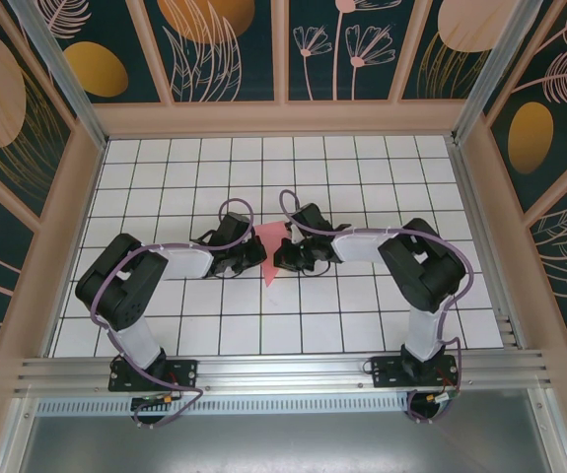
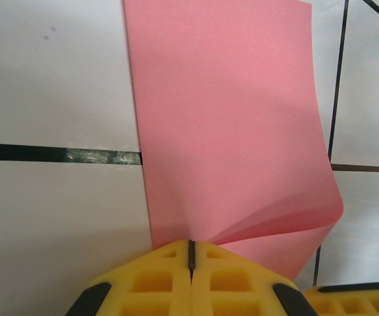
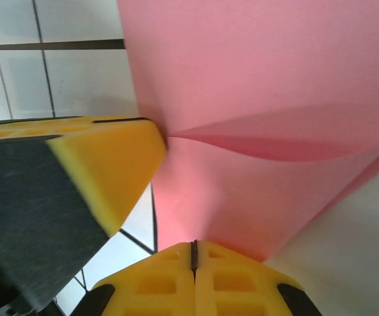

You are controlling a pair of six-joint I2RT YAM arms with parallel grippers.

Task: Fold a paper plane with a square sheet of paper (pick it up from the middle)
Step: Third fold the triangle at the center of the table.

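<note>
The square sheet of paper (image 1: 271, 246) sits at the middle of the white gridded table (image 1: 362, 315), partly doubled over itself and tapering to a point on its near side. In the left wrist view one edge shows a loose curl where a layer stands off the one beneath. The right wrist view shows a soft ridge across the sheet, not a pressed crease. The left gripper (image 2: 190, 247) is closed, its yellow pads meeting on the sheet's edge with only a narrow margin of paper between them. The right gripper (image 3: 194, 249) is likewise closed on the sheet from the other side. The left one's pad lies just beside it, touching or nearly touching the paper; which cannot be told. Assessment of risk: both holds appear shallow, so an outward pull by either arm could draw the paper out of one pinch and let the fold spring open. If the arms pull firmly against each other, thin paper held at two close points is likely to tear or pucker. The unflattened bulge could set as a stray crease off the intended line if pressed down as it lies. With the two claws so near one another, a small misaligned move could bring the fingers into contact and shift the sheet.
</note>
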